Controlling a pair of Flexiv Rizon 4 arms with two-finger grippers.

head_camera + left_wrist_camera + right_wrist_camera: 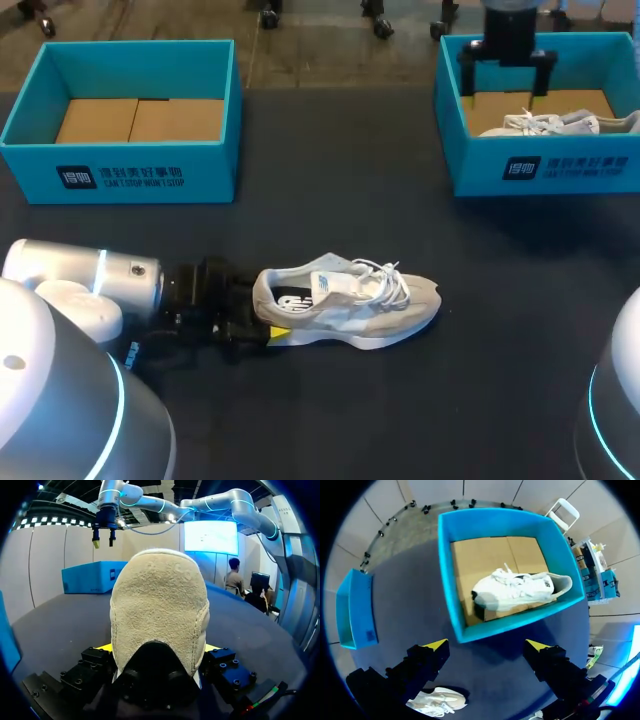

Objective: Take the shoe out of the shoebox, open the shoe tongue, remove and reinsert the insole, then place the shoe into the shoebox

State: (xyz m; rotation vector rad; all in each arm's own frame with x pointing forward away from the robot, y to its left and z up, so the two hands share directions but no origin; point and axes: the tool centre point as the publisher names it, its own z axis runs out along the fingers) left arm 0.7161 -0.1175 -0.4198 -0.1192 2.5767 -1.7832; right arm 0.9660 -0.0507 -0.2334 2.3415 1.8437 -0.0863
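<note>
Gripping one shoe (350, 305) (second shoe (550, 123) boxed); two shoeboxes (120, 175) (560, 168).

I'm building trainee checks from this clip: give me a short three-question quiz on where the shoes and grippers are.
1. True or false: the right gripper is open.
2. Where does the beige shoe lie? A: in the left box. B: on the table. C: in the right box.
3. Fill in: the left gripper grips the beige shoe at its ____.
Key: 1 true; 2 B; 3 heel.
</note>
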